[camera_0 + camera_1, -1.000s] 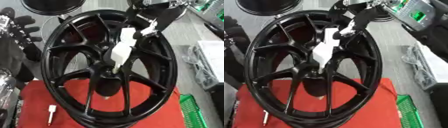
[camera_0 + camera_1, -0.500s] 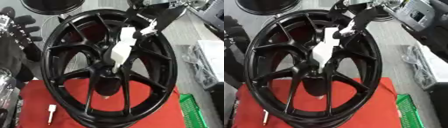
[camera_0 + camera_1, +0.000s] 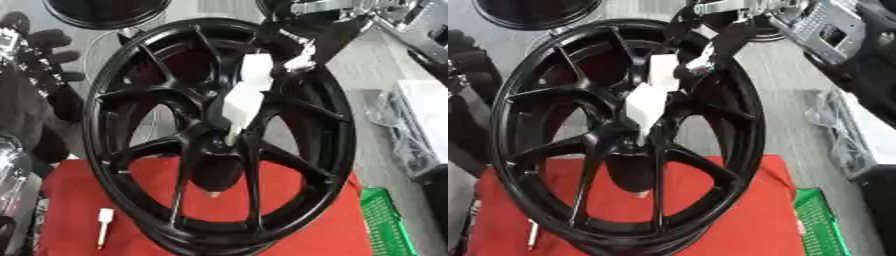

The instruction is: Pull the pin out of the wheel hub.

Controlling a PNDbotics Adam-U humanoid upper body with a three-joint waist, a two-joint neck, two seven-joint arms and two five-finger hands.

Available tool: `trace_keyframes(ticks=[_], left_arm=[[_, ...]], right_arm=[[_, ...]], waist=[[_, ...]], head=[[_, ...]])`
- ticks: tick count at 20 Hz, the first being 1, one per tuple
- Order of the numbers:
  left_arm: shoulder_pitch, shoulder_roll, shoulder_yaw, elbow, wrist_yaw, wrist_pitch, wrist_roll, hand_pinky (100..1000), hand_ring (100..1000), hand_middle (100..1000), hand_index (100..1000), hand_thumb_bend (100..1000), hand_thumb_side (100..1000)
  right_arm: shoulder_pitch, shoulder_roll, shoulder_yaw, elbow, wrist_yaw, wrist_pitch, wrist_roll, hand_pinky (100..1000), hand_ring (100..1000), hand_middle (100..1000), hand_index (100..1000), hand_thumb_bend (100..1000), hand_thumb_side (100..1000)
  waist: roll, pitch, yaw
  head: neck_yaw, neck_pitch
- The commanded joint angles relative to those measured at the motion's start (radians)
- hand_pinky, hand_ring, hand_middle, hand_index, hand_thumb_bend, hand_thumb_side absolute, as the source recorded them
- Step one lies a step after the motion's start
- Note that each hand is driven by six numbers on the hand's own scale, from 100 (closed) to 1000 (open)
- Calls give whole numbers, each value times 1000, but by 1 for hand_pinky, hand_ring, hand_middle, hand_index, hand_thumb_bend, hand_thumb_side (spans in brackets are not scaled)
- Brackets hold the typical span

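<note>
No brand, label or writing can be read on anything here.

Taking the wheel hub (image 3: 219, 145) as the landmark: it is a glossy black alloy wheel with slim paired spokes running from a small centre to a broad rim, standing tilted on a red mat (image 3: 70, 200) that shows through its spoke gaps.

Left of the wheel hub, at the frame's edge, the robot's left hand (image 3: 39, 65) is raised with its black fingers straight and spread, touching nothing; part of it is cut off by the edge.

Below and left of the wheel hub, a small white peg with a thin shaft (image 3: 103, 227) lies on the red mat, just outside the rim.

At the middle of the wheel hub sits the pin (image 3: 245, 97), a white piece with a blocky upper body and a narrower lower end. It leans up and to the right, its lower tip meeting the centre where the spokes join, its upper end rising in front of the upper spokes.

Above and right of the wheel hub's centre, the right hand (image 3: 710, 47) comes down from the upper right, black with a silver wrist behind it. Its fingers are curled round the upper end of the pin.

Right of the wheel hub, a clear plastic bag (image 3: 398, 130) lies on the grey surface, and lower down a green basket (image 3: 385, 225) sits beside the mat's right edge.
</note>
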Motion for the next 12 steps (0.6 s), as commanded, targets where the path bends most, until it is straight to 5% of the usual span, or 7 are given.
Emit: trace_keyframes(ticks=[1,12], left_arm=[[-18,8,3,-13,2,0,-3,647,748,724,742,236,841],[-20,9,1,-13,2,3,-5,647,749,726,742,236,842]], right_arm=[[-16,-10,-22,18,13,-13,-1,930,862,771,880,455,587],[-20,-2,-23,25,7,-12,10,927,858,768,868,456,577]], waist=[[5,-18,2],[4,-15,4]], head=[[-4,4],[-1,7]])
